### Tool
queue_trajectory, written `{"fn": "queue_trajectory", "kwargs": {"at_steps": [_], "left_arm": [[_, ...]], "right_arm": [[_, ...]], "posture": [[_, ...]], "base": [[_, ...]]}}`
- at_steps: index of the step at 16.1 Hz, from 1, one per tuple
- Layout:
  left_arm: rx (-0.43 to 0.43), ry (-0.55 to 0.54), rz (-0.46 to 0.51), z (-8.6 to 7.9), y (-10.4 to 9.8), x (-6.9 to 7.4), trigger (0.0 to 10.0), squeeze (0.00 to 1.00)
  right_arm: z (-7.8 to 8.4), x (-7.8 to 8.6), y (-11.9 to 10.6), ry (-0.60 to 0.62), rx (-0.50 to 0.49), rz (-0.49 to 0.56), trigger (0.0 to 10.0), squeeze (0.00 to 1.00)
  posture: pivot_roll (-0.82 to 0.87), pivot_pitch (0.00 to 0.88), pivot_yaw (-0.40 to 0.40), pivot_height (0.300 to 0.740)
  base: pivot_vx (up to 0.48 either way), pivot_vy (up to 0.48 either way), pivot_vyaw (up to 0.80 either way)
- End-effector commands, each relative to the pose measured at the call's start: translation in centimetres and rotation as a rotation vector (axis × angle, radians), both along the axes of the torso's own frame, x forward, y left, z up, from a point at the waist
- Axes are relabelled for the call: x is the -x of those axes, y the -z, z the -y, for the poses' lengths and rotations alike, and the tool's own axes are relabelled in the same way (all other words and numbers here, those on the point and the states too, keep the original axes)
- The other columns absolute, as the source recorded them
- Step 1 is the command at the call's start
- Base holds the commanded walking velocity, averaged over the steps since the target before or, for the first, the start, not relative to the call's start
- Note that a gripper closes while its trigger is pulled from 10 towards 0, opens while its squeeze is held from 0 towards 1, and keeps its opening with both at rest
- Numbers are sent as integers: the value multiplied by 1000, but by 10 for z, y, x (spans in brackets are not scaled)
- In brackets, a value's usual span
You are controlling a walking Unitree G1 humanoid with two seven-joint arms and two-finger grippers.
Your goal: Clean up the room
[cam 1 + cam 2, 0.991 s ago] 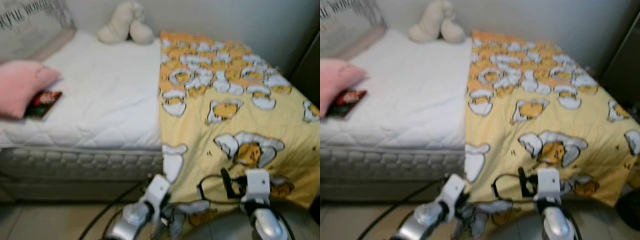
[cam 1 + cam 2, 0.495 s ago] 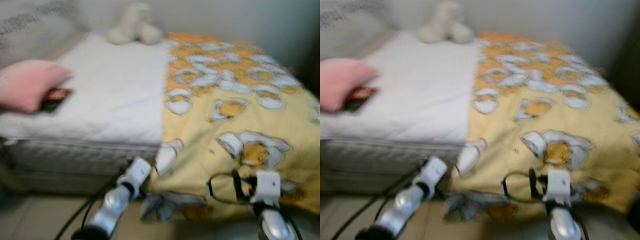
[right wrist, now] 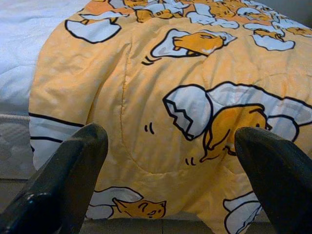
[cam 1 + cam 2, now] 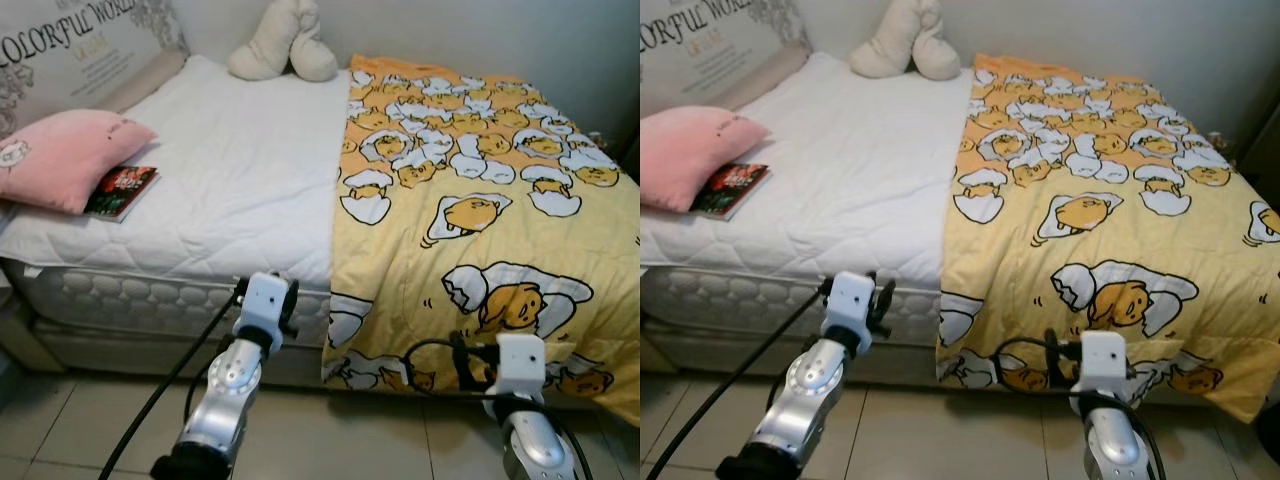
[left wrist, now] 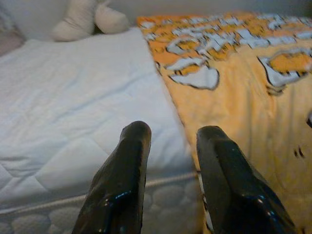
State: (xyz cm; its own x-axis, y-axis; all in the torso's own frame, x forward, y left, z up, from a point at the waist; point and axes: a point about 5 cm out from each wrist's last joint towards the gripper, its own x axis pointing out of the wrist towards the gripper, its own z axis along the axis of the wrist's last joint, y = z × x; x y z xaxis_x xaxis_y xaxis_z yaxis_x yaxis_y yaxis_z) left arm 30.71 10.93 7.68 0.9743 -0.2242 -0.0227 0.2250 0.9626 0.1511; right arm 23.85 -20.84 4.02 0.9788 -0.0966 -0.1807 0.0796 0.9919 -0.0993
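Note:
A yellow blanket (image 4: 480, 200) printed with egg cartoons covers the right half of the bed and hangs over its near edge (image 3: 161, 112). The left half is bare white mattress (image 4: 230, 170). My left gripper (image 5: 170, 134) is raised in front of the mattress edge, just left of the blanket's border. It is open, with nothing between its fingers (image 5: 124, 180). Low in front of the hanging blanket, my right gripper (image 3: 170, 141) is open wide and holds nothing. Both wrists, left (image 4: 262, 300) and right (image 4: 520, 362), show in the left eye view.
A pink pillow (image 4: 65, 160) and a small book (image 4: 120, 192) lie at the bed's left end. A cream plush toy (image 4: 283, 45) sits by the back wall. A printed headboard (image 4: 80, 45) stands at the left. The tiled floor (image 4: 330, 430) lies below.
My left arm has risen and swung left, away from the blanket's lower corner, which now hangs loose. The view has shifted and is sharp again.

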Motion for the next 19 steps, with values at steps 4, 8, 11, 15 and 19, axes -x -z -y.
{"fn": "queue_trajectory", "kwargs": {"at_steps": [4,8,11,15,19], "left_arm": [[94,-194,8,-25,-14,-11,10000,0],[40,-200,6,-22,-9,-2,10000,0],[-107,-135,3,-18,1,8,10000,0],[39,-86,-9,-43,-4,38,10000,0],[82,-33,30,-20,-20,36,10000,0]], "right_arm": [[-5,-16,-11,-18,0,51,10000,0],[-9,-23,-17,-38,-24,88,10000,0],[-10,-20,-15,-33,-46,91,10000,0],[-7,1,-22,-20,-130,164,10000,0],[-15,13,-10,-101,-119,100,10000,0]], "posture": [[74,0,-10,740],[78,0,1,740],[80,0,17,740],[76,0,6,740],[88,0,-16,740]], "base": [[0,-217,689],[0,-424,536],[0,-140,477],[0,0,477],[98,-68,489]]}}
